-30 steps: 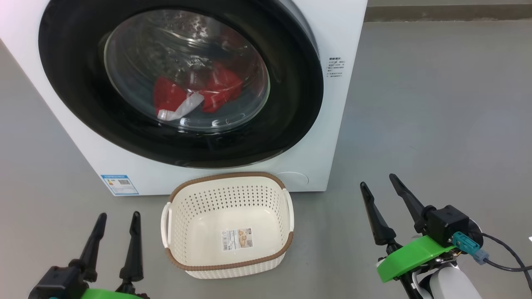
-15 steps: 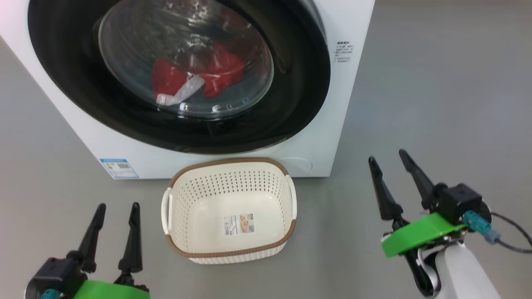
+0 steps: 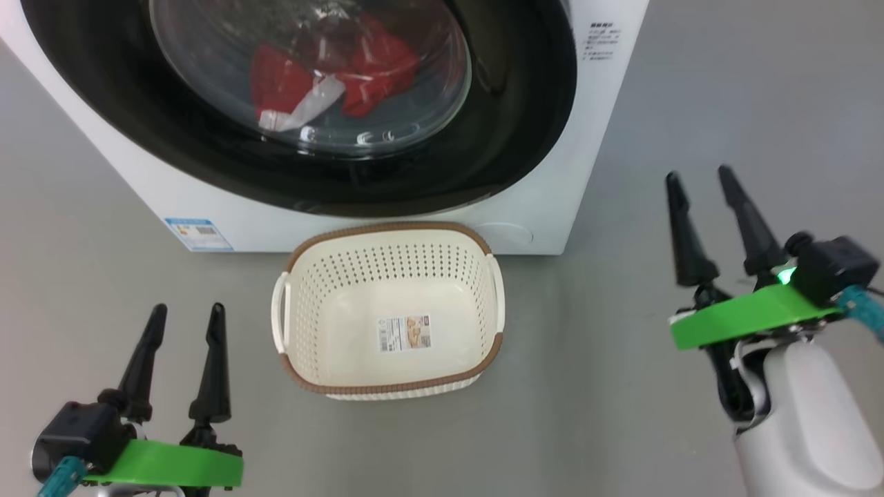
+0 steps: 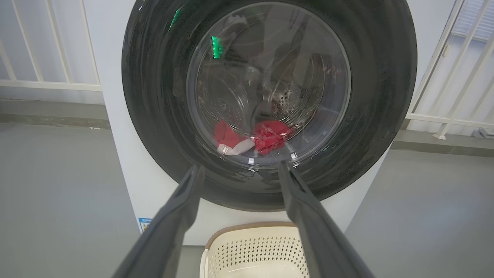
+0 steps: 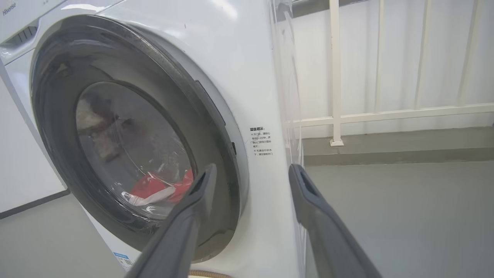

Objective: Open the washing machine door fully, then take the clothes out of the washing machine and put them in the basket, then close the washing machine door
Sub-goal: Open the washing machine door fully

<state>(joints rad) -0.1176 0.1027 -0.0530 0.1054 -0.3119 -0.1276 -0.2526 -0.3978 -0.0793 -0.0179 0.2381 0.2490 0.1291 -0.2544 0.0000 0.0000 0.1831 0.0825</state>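
Nothing done yet; all 3 steps left. Washing machine door shut, top of head view. Clothes behind glass, upper centre. Basket empty, centre, just before washing machine. Left gripper lower left, right gripper right edge: jaws wide, holding nothing.

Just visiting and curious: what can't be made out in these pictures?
Head view: the washing machine door is cut off by the upper edge.
Left wrist view: reflections on the glass blur the clothes; their number unclear.
Right wrist view: the print on the washing machine is too small to read.
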